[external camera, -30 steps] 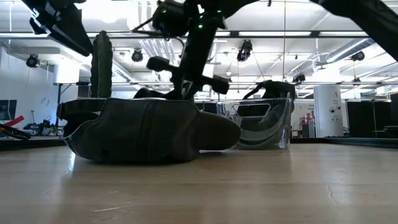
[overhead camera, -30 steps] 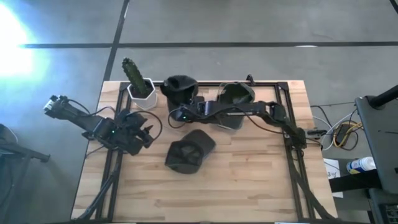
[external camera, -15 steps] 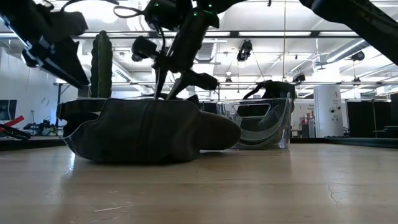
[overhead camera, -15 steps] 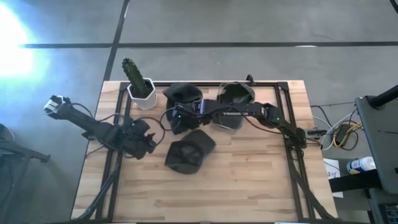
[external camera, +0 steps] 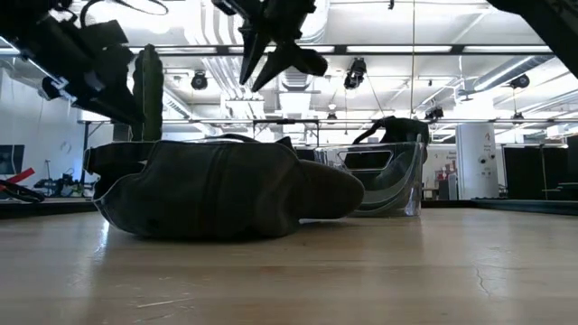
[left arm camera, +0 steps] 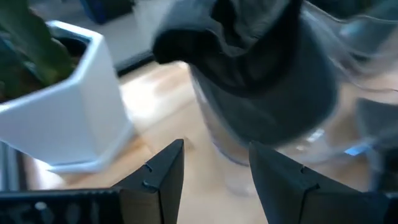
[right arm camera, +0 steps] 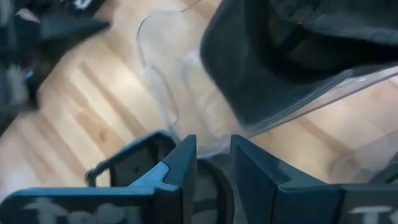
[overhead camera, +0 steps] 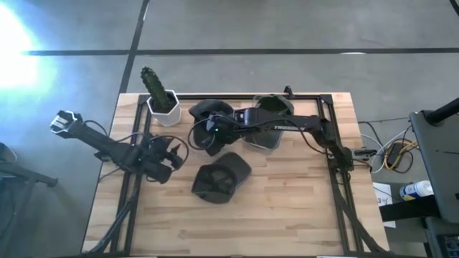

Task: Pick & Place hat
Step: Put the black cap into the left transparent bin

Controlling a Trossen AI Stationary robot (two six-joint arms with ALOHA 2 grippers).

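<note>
A dark olive cap [overhead camera: 219, 178] [external camera: 217, 190] lies flat on the wooden table near its middle, brim toward the right in the low view. A black hat [overhead camera: 211, 111] [left arm camera: 261, 74] [right arm camera: 298, 50] sits over a clear stand at the far edge. A second dark hat [overhead camera: 271, 109] [external camera: 388, 171] sits on another clear stand beside it. My right gripper [overhead camera: 209, 137] [external camera: 280, 68] [right arm camera: 213, 146] hangs open above the table at the black hat. My left gripper [overhead camera: 172, 153] [left arm camera: 214, 149] is open, left of the cap, pointing at the black hat's stand.
A cactus [overhead camera: 154, 89] [external camera: 147, 90] in a white pot [left arm camera: 62, 112] stands at the table's far left corner, close to the black hat. A dark metal frame [overhead camera: 337, 165] runs along the table's sides. Bare wood [overhead camera: 272, 215] lies on the near half.
My right gripper has risen well above the hats and shifted slightly toward the table's right, opening partway. My left gripper has come lower and a little nearer the cactus side of the cap.
</note>
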